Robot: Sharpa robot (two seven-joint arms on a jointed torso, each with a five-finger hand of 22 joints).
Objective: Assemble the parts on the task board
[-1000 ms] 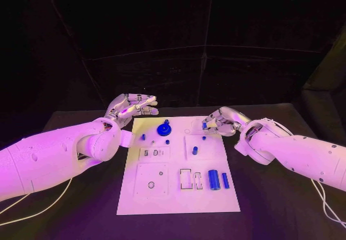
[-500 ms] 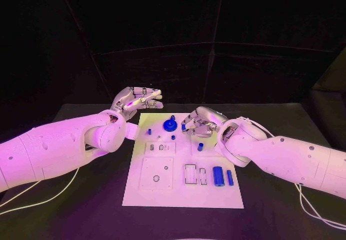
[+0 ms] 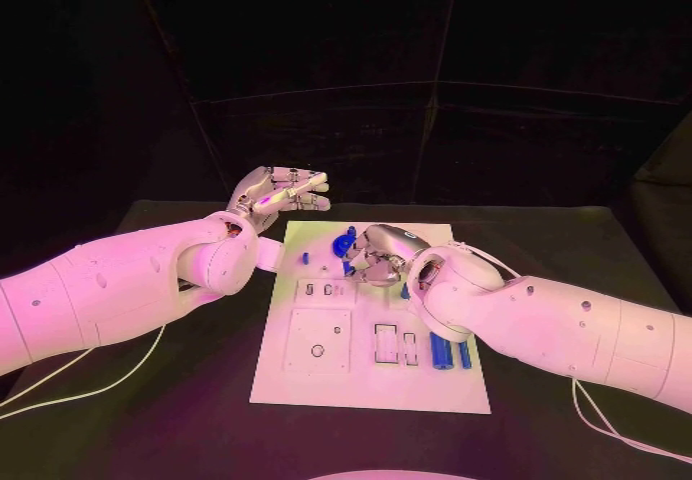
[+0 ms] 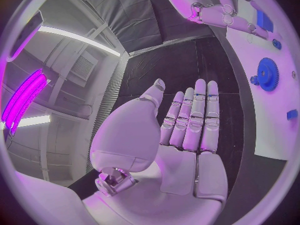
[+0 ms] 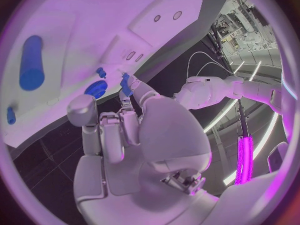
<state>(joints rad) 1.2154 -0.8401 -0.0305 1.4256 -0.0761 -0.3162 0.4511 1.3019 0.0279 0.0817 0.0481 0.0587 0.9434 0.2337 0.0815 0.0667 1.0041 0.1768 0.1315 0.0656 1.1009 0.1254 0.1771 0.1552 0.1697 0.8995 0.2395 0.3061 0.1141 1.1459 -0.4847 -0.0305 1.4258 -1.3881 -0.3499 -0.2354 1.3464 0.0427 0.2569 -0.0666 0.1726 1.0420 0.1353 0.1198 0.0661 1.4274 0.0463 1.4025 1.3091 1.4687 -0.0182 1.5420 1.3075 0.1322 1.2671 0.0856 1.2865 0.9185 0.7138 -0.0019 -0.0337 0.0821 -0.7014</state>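
A: Why was the bench [image 3: 173, 400] laid out that way?

B: The white board [image 3: 361, 385] lay flat at its middle, within reach of both arms. The left hand [image 3: 281, 195] hung just beyond the board's far left corner, palm open, fingers straight, holding nothing. I'd judge it was kept clear of the work.

A: And the right hand [image 3: 378, 252]?

B: It was low over the far part of the board, just beside the blue gear [image 3: 343, 243]. Its fingers were curled in and seemed to pinch a small blue peg [image 5: 127, 84] at the tips, probably to seat it in a hole.

A: What couldn't you make out?

B: The right forearm covered part of the board's middle. The blue cylinder [image 3: 440, 350] nearer the robot was partly cut off by it. Which hole the peg was meant for, I couldn't tell.
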